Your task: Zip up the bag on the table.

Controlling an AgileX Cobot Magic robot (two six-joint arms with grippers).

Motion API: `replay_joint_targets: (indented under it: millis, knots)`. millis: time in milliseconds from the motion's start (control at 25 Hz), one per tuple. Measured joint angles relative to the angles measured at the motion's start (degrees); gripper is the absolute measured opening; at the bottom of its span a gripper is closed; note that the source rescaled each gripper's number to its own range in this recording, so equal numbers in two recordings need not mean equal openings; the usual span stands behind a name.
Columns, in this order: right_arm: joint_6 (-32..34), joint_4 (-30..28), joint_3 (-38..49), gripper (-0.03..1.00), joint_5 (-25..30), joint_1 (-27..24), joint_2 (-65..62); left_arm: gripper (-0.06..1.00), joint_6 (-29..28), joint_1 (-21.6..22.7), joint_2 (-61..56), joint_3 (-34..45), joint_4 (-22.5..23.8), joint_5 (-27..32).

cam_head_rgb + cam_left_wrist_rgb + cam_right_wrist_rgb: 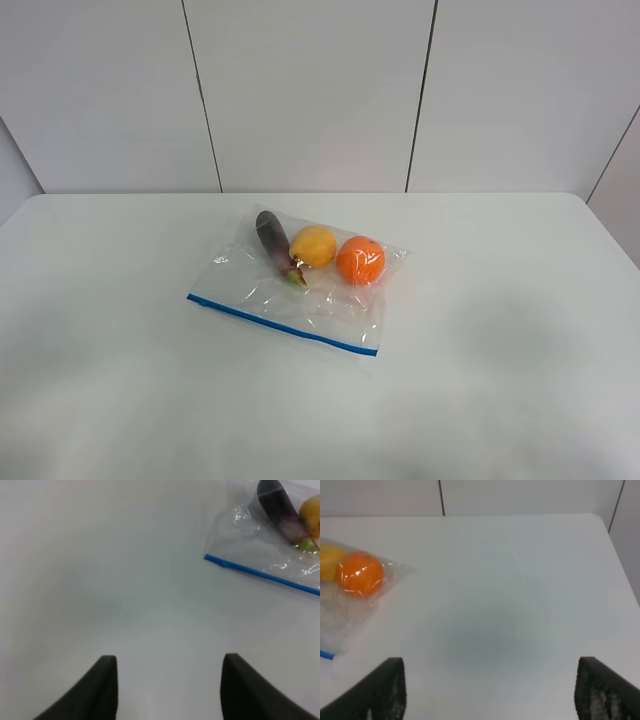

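A clear crinkly bag [300,285] lies flat in the middle of the white table [500,330], with its blue zipper strip [282,325] along the near edge. Inside are a dark eggplant [272,240], a yellow fruit [314,245] and an orange [360,259]. Neither arm shows in the high view. In the left wrist view my left gripper [169,680] is open over bare table, well apart from the bag's corner [260,535] and zipper strip [260,574]. In the right wrist view my right gripper [490,690] is open wide, with the orange [360,573] far off to one side.
Grey wall panels [310,90] rise behind the table's far edge. The table's rounded far right corner [597,520] shows in the right wrist view. Bare white tabletop surrounds the bag on all sides.
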Motion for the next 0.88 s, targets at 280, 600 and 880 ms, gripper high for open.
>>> replay_joint_targets:
  millis: [280, 600, 880]
  knots:
    - [0.37, -0.05, 0.22, 0.84, 1.69, 0.00, -1.26, 0.66, 0.00, 0.00, 0.00, 0.00, 0.00, -0.05]
    - [0.38, -0.04, 0.29, 0.84, 2.53, 0.00, -1.31, 0.66, 0.00, 0.00, 0.00, 0.00, 0.00, -0.05]
    - [0.38, -0.04, 3.55, 0.84, 3.04, 0.00, -1.31, 0.66, 0.00, 0.00, 0.00, 0.00, 0.00, -0.05]
